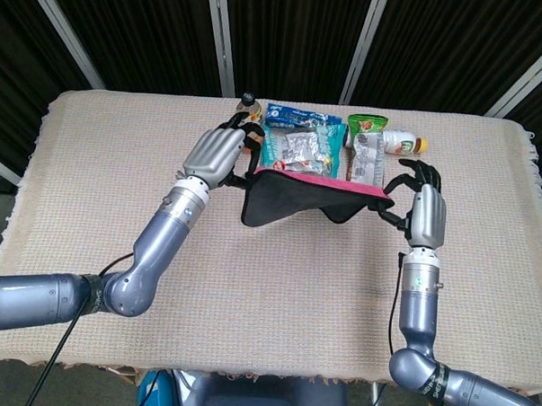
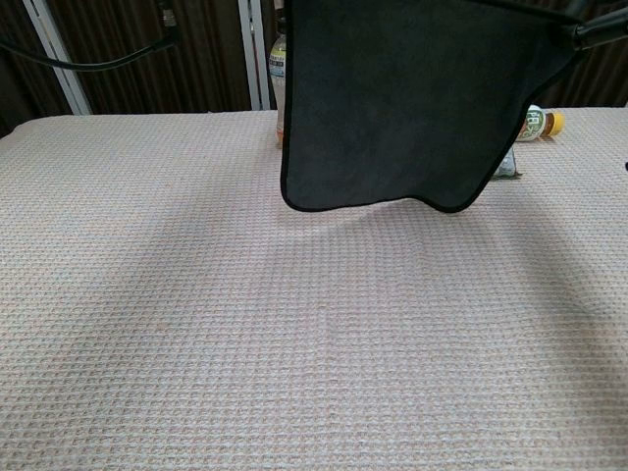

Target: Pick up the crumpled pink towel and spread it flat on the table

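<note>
Item: pink towel [image 1: 298,193], dark on the side facing the robot with a pink edge along the top, held stretched in the air above the table [image 1: 92,177], hanging as a nearly open sheet clear of the cloth surface; in the chest view its lower corners dangle free, one rounded lobe lower on each side. Left hand [image 1: 215,154]: fingers pinched on the towel's upper left corner. Right hand [image 1: 422,212]: fingertips pinched on the upper right corner, remaining fingers curled loosely. Both hands level with one another, well apart, top edge taut between them. Behind the towel, at the far edge of the table: an orange drink bottle [image 1: 248,103], mostly hidden by the left hand; a blue snack packet [image 1: 296,141]; a green snack bag [image 1: 367,149]; a small bottle lying on its side [image 1: 405,141]. Step in hand, by judgement: towel unfolded, laying down not yet done. To do it well: keep both corners pinched and the top edge tight, lower so the hanging bottom edge touches the table first, then draw the top edge toward the robot so the sheet lies out without folds; keep clear of the snacks and bottles; release only when the whole towel rests flat.
</note>
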